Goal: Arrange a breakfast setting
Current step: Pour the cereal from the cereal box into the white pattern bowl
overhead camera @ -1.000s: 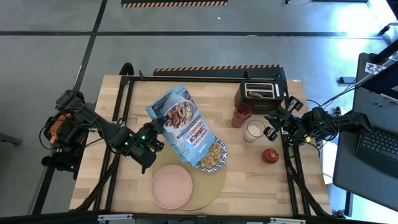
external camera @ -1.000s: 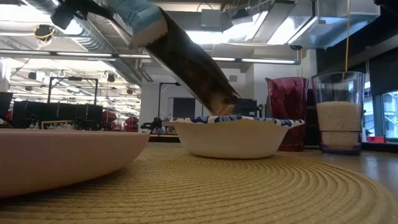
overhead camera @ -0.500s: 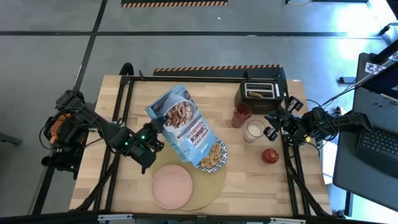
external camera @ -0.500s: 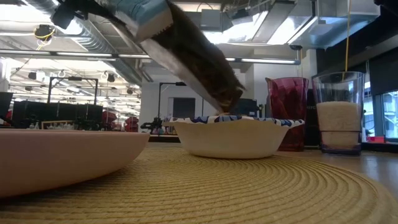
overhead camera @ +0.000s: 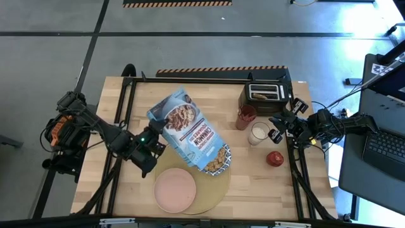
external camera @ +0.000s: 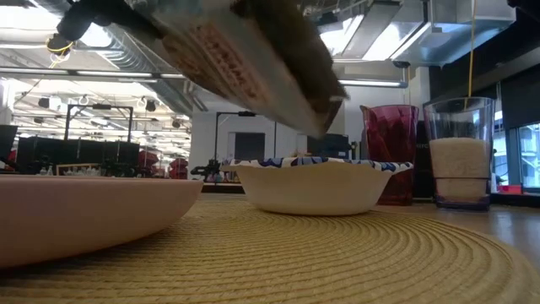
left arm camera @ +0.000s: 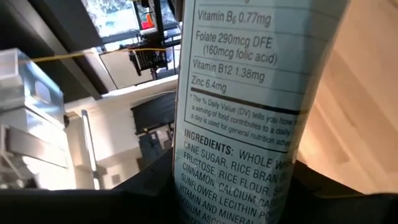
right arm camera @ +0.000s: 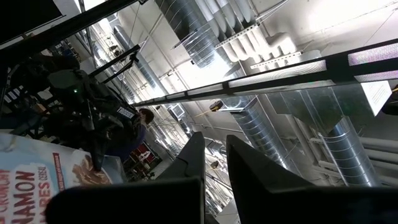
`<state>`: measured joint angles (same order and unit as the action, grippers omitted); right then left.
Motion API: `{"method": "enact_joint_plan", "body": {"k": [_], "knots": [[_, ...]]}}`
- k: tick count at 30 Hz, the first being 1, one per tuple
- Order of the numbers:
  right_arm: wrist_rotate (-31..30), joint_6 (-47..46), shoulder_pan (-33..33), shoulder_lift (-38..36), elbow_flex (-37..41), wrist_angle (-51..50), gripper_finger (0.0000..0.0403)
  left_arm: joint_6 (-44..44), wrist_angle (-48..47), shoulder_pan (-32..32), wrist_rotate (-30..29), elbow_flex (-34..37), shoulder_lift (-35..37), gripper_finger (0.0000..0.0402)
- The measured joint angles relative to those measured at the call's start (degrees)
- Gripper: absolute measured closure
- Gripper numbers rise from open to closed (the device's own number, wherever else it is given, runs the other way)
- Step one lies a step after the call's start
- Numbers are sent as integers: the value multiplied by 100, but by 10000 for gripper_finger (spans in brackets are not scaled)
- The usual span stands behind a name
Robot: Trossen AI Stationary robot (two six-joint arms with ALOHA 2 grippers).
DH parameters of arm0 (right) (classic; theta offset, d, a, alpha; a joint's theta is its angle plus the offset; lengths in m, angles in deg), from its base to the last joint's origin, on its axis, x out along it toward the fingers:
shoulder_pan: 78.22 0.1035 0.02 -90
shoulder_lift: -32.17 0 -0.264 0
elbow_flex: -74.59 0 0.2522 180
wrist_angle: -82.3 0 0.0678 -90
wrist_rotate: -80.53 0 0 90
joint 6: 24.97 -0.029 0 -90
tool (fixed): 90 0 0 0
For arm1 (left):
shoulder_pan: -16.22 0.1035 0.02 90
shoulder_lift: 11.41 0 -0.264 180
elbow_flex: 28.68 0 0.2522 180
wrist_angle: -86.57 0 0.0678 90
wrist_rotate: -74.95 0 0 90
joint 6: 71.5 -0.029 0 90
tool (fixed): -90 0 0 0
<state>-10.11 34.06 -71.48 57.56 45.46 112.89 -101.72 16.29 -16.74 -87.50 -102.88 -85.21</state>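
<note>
Pink plate (overhead camera: 175,190) sat nearest on the placemat (overhead camera: 212,187), bare, likely reserved for the toast. Just behind it the bowl (overhead camera: 216,159) already held cereal. Left tool (overhead camera: 156,131) was clamped on the cereal box (overhead camera: 187,128), tipped mouth-down over the bowl to pour. Beyond the bowl: apple (overhead camera: 274,158), milk glass (overhead camera: 257,133), red cup (overhead camera: 246,116), toaster (overhead camera: 265,96). Right tool (overhead camera: 277,128), fingers nearly together and empty, waited beside the glass.
</note>
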Motion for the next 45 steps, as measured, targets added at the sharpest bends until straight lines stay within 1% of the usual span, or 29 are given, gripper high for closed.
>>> {"method": "enact_joint_plan", "body": {"k": [7, 16, 19, 24, 29, 33, 39, 42, 45], "knots": [[0, 0, -2, 0, 0, 0, 366, 1303, -155, -135, 252, 0, 2, 236], [0, 0, 0, 0, 0, 0, 366, 2960, -271, -137, 526, 0, 2, 236], [0, 0, -1, 0, 0, 2, 366, 3326, -312, -137, 547, 0, 2, 236], [0, 0, 0, 0, 0, 2, 366, 3683, -355, -137, 615, 2, 38, 240], [0, 0, -1, 0, 1, 4, 366, 4154, -326, -137, 625, 220, 323, 245], [0, 5, -1, 0, 1, 12, 366, 4228, 69, -135, 633, 635, 700, 246], [0, 127, -2, 0, 2, 48, 366, 3956, 1184, -3, 639, 1437, 1434, 247], [0, 129, -1, 0, 0, 55, 366, 3578, 1990, 95, 640, 1904, 1910, 247], [-1, 130, -1, 0, 0, 55, 366, 2897, 3195, 280, 801, 2465, 2447, 247]]}}
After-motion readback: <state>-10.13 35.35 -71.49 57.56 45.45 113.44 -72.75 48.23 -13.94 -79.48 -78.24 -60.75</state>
